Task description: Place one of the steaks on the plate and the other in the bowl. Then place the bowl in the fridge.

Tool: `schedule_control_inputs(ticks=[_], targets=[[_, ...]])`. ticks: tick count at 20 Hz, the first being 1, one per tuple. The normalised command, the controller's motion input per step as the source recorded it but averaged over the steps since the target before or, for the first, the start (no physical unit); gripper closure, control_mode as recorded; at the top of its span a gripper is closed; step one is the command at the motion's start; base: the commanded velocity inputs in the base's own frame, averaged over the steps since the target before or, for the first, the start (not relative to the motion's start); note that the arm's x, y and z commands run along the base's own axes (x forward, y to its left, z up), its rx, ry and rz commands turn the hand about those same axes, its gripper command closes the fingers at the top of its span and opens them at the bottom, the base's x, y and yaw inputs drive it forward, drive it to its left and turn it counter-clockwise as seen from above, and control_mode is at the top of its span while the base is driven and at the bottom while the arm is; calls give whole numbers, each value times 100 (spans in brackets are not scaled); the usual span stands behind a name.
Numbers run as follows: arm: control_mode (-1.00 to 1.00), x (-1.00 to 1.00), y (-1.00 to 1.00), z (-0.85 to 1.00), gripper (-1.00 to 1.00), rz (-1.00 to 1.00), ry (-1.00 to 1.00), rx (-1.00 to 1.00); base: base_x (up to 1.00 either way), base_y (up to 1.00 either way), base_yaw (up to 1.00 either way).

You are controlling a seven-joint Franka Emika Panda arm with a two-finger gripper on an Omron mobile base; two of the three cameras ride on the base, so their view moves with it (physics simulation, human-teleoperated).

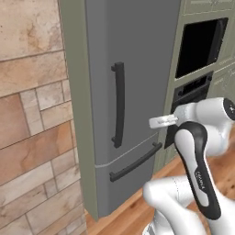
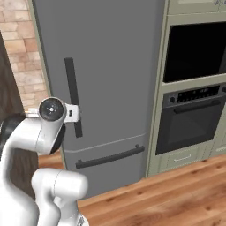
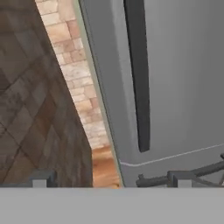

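Observation:
The fridge [image 1: 137, 69] [image 2: 110, 66] is tall and grey, and its door is shut. Its dark vertical bar handle [image 1: 119, 104] [image 2: 73, 95] [image 3: 138, 74] sits above the lower drawer's handle [image 1: 135, 161] [image 2: 110, 156]. My gripper [image 3: 111, 180] is open, with its two dark fingertips [image 3: 41, 179] spread wide and nothing between them. It faces the fridge's left edge, close to the vertical handle. The white hand [image 1: 161, 121] [image 2: 73, 113] hovers at the height of the handle's lower end. The steaks, the plate and the bowl are out of view.
A black-windowed wall oven [image 1: 202, 46] [image 2: 194, 53] is set in olive cabinets right of the fridge, with a second oven [image 2: 190, 119] below it. A brick wall [image 1: 32, 114] stands left of the fridge. Wooden floor [image 2: 167, 194] lies in front.

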Motion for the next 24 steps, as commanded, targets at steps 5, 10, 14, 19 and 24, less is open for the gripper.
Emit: schedule_control_inputs(ticks=[5, 10, 14, 19, 24], targets=[[-100, 57, 5, -28, -100, 23, -41, 0, 0, 0, 0], [-100, 83, 3, -41, -100, 9, -18, 0, 0, 0, 0], [-100, 95, 9, -39, -100, 0, 0, 0, 0, 0, 0], [-100, 87, 0, -27, -100, 3, 5, 5, 0, 0, 0], [-100, 53, 3, -21, -100, 3, -10, 1, 0, 0, 0]])
